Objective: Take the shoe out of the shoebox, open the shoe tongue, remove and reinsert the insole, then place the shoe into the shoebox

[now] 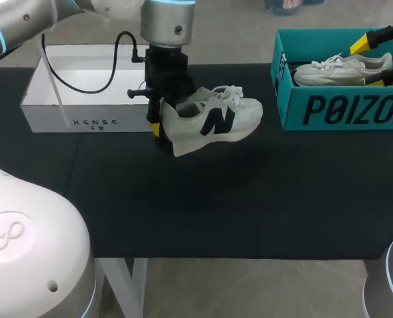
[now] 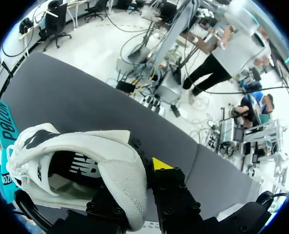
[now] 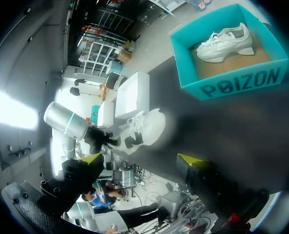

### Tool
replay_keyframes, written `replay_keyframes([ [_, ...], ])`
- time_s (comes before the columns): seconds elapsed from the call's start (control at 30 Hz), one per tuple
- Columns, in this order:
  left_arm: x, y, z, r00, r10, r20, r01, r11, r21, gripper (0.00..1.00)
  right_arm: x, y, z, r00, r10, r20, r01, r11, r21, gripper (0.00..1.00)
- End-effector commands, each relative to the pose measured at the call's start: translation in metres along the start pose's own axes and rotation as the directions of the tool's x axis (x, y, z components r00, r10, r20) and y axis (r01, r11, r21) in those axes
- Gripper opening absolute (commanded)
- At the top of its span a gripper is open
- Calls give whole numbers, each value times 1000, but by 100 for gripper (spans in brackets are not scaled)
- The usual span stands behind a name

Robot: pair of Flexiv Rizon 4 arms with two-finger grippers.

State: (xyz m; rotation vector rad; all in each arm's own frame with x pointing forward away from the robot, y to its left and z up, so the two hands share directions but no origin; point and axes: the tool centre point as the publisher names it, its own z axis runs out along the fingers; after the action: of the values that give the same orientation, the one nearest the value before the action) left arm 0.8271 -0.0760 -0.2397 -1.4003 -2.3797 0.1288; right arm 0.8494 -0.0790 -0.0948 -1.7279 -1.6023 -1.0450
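Teal shoebox is holding one white sneaker resting on its sole. White box is standing well apart on the black surface. Left jaws are clamping the heel of a second white sneaker with black logo from two sides, its toe pointing away from them, above the surface. Right jaws are hanging spread with nothing between them, the shoebox ahead of them.

Head high behind, facing down; left wrist close; all apparently share held shoe.
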Motion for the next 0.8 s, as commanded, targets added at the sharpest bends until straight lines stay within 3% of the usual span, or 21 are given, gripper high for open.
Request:
replay_keyframes([
  [0.03, 1, -1, -1, 1000, 0, 4, 0, 1000, -3, 0, 0, 1, 0, 1000, 2, 3, -2, 1000, 1, 100],
  [0.13, 5, 8, -4, 999, 36, -2, -36, 999, -10, 0, 0, 1, 0, 1000, 2, 3, -2, 1000, 1, 100],
  [0.27, 30, 34, -30, 983, 183, 10, -180, 975, -132, 0, 0, 1, 0, 1000, 2, 3, -2, 1000, 1, 100],
  [0.5, 50, 74, -66, 940, 321, -119, -341, 906, -249, 0, 0, 1, 0, 1000, 2, 3, -2, 1000, 1, 100],
  [0.63, 58, 100, -83, 914, 393, -95, -404, 897, -177, 0, 0, 1, 0, 1000, 2, 3, -2, 1000, 1, 100],
  [0.8, 58, 100, -83, 914, 393, -95, -404, 897, -177, 0, 0, 1, 0, 1000, 2, 3, -2, 1000, 1, 100],
])
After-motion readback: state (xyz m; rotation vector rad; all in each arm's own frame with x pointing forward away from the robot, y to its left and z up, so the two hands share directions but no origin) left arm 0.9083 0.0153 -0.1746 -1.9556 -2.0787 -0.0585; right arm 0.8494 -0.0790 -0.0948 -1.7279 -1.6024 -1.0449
